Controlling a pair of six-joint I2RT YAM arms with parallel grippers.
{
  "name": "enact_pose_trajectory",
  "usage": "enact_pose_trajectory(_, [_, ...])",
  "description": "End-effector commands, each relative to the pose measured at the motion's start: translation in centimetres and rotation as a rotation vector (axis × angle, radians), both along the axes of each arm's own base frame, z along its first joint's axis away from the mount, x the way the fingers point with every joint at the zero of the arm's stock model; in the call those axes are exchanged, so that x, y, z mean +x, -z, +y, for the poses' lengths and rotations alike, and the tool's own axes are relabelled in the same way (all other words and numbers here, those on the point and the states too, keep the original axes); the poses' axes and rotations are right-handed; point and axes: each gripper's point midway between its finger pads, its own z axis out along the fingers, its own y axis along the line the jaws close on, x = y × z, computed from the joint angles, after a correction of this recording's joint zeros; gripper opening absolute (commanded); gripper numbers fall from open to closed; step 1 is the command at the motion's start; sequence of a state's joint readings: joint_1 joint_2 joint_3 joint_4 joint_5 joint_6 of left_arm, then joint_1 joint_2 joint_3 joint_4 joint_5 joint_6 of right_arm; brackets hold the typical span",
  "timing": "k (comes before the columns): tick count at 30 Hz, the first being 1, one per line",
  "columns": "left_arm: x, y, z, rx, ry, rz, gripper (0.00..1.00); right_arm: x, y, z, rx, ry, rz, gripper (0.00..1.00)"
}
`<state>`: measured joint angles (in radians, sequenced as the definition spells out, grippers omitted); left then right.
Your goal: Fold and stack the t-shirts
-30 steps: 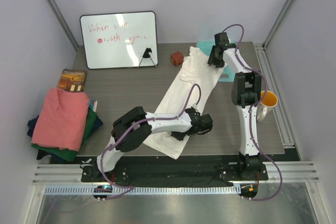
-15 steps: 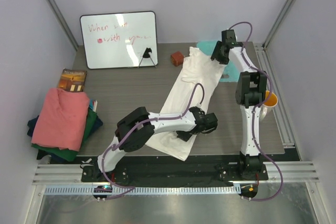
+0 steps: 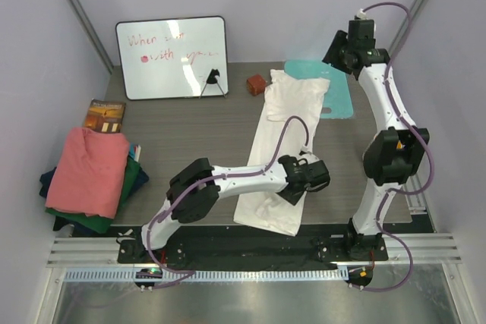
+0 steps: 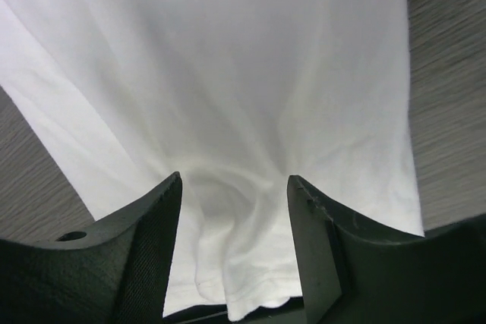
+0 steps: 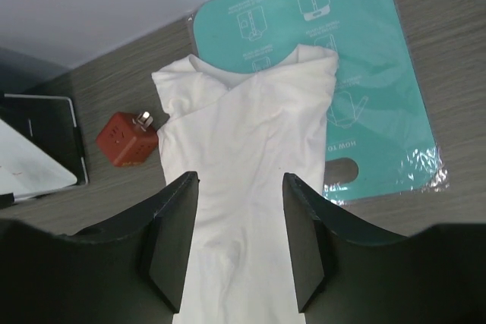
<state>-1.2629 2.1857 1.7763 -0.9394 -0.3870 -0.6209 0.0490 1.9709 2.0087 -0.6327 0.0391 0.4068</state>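
Note:
The white t-shirt (image 3: 282, 123) lies on the table folded into a long narrow strip, its collar end resting on the teal mat (image 3: 340, 92). My left gripper (image 3: 295, 193) is low over the strip's near end. In the left wrist view its jaws (image 4: 234, 180) stand apart, with a bunched ridge of white cloth (image 4: 228, 73) between them. My right gripper (image 3: 343, 49) is raised high above the back right, open and empty. It looks down on the collar end (image 5: 243, 104). The salmon-pink shirt (image 3: 91, 168) tops a pile with the dark green (image 3: 130, 178) and navy (image 3: 48, 184) shirts at the left edge.
A whiteboard (image 3: 171, 57) stands at the back left. A red cube (image 3: 256, 83) sits just left of the white shirt's collar end and shows in the right wrist view (image 5: 125, 138). A book (image 3: 105, 115) lies behind the shirt pile. The shirt's hem reaches just over the table's near edge.
The right gripper has left the collar end and risen up and back to the right. The left gripper moved right, and the shirt's near end swung right with it, so the strip lies straighter.

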Motion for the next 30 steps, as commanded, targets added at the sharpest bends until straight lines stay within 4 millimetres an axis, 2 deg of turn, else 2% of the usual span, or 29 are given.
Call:
enact_pose_trajectory(1, [2.1,-9.2,-0.3,-0.212,-0.052,-0.136,0.6,-6.4,4.4,0.1,0.033,0.002,0.155,0.54])
enact_pose_trajectory(2, [2.2,-9.2,1.1,-0.2,-0.068,-0.142,0.6,-7.1,4.5,0.9,0.066,-0.028,0.143,0.54])
enact_pose_trajectory(3, [3.1,-9.9,2.4,-0.216,-0.114,-0.154,0.61,-8.7,2.7,0.8,0.075,-0.029,0.095,0.54])
enact_pose_trajectory(4, [3.7,-12.8,3.8,-0.281,-0.146,-0.191,0.61,-10.8,5.7,1.0,0.083,-0.036,0.153,0.54])
enact_pose_trajectory(5, [3.7,-12.0,5.7,-0.261,-0.172,-0.188,0.61,-11.5,5.8,1.3,0.096,-0.045,0.131,0.54])
enact_pose_trajectory(6, [4.8,-12.6,7.6,-0.28,-0.224,-0.203,0.64,-14.0,6.3,1.3,0.118,-0.039,0.137,0.54])
enact_pose_trajectory(7, [5.3,-14.5,8.7,-0.354,-0.259,-0.227,0.66,-15.1,6.7,1.8,0.139,-0.055,0.138,0.54])
enact_pose_trajectory(8, [5.0,-12.5,10.9,-0.323,-0.281,-0.207,0.68,-16.0,6.6,2.1,0.16,-0.063,0.123,0.54])
enact_pose_trajectory(9, [6.1,-12.0,12.7,-0.337,-0.334,-0.199,0.69,-17.0,6.9,2.7,0.194,-0.076,0.127,0.54])
enact_pose_trajectory(10, [6.7,-11.6,13.2,-0.382,-0.366,-0.191,0.69,-18.9,8.0,2.9,0.208,-0.081,0.143,0.54])
enact_pose_trajectory(11, [5.8,-10.2,14.6,-0.392,-0.38,-0.138,0.69,-19.6,8.6,3.1,0.215,-0.086,0.15,0.53])
enact_pose_trajectory(12, [6.8,-9.9,15.3,-0.429,-0.422,-0.142,0.69,-21.2,10.5,3.1,0.219,-0.081,0.195,0.53])
enact_pose_trajectory(13, [6.6,-9.2,15.8,-0.438,-0.43,-0.128,0.69,-22.0,10.7,3.3,0.229,-0.085,0.194,0.52])
enact_pose_trajectory(14, [6.0,-8.1,16.2,-0.437,-0.427,-0.1,0.69,-22.7,11.4,3.6,0.236,-0.097,0.211,0.52])
enact_pose_trajectory(15, [6.1,-7.9,15.8,-0.458,-0.423,-0.094,0.69,-24.0,12.8,3.9,0.248,-0.11,0.251,0.52])
enact_pose_trajectory(17, [5.6,-6.5,15.4,-0.458,-0.414,-0.055,0.69,-25.4,13.4,5.0,0.26,-0.141,0.276,0.52])
enact_pose_trajectory(18, [5.5,-6.3,14.7,-0.479,-0.403,-0.035,0.69,-26.5,14.4,5.6,0.26,-0.161,0.304,0.52])
enact_pose_trajectory(20, [5.2,-5.4,14.1,-0.484,-0.386,-0.001,0.68,-27.4,14.8,6.6,0.256,-0.172,0.316,0.52])
enact_pose_trajectory(21, [5.1,-4.9,13.3,-0.5,-0.375,0.022,0.68,-28.6,15.5,8.2,0.244,-0.217,0.341,0.52])
enact_pose_trajectory(23, [4.7,-4.1,12.8,-0.513,-0.362,0.057,0.68,-29.4,16.2,9.2,0.223,-0.219,0.359,0.52])
enact_pose_trajectory(24, [4.7,-4.1,12.3,-0.535,-0.359,0.064,0.68,-30.7,17.0,10.2,0.215,-0.245,0.389,0.52])
enact_pose_trajectory(26, [4.0,-3.6,12.0,-0.556,-0.35,0.098,0.68,-31.5,17.8,10.4,0.212,-0.211,0.39,0.51])
enact_pose_trajectory(27, [4.0,-3.6,11.6,-0.58,-0.348,0.103,0.69,-32.7,18.5,10.4,0.217,-0.213,0.396,0.52])
enact_pose_trajectory(30, [3.0,-2.6,11.6,-0.605,-0.343,0.141,0.69,-34.3,19.2,10.5,0.267,-0.21,0.392,0.51])
